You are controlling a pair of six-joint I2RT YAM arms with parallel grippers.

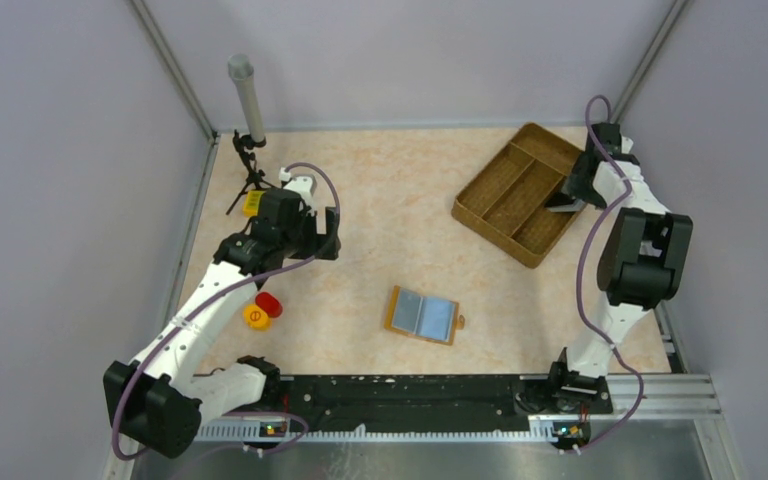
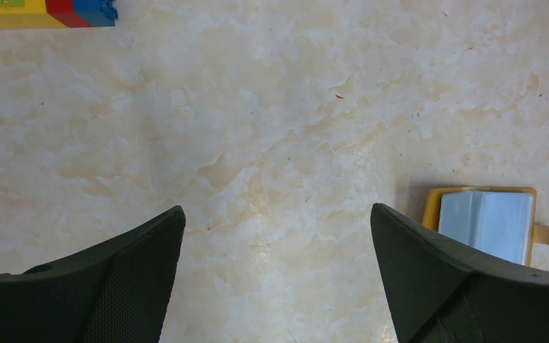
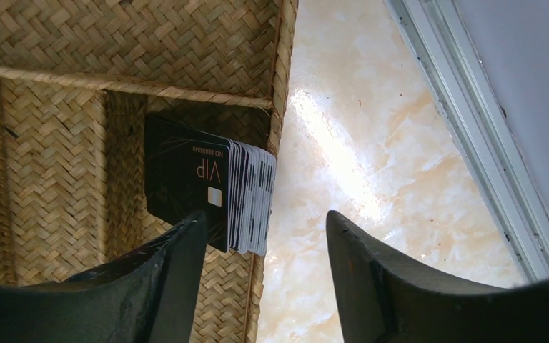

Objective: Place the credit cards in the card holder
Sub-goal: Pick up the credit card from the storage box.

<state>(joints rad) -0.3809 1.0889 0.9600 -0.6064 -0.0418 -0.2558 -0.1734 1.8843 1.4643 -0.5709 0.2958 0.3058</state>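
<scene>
Orange-tan leather card holder (image 2: pixel 432 206) half behind dark finger (image 2: pixel 436 279) of left gripper (image 2: pixel 277 214). Yellow-red-blue toy block (image 2: pixel 43 13) cut by top edge. Stack of black credit cards (image 3: pixel 193 175): lower corner behind right gripper (image 3: pixel 264 218) finger (image 3: pixel 150 286).

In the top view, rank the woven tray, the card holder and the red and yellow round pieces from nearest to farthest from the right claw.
1. The woven tray, far right of the table; the right claw hangs over it.
2. The card holder, lying open near the table's middle.
3. The red and yellow round pieces, on the left side.
</scene>
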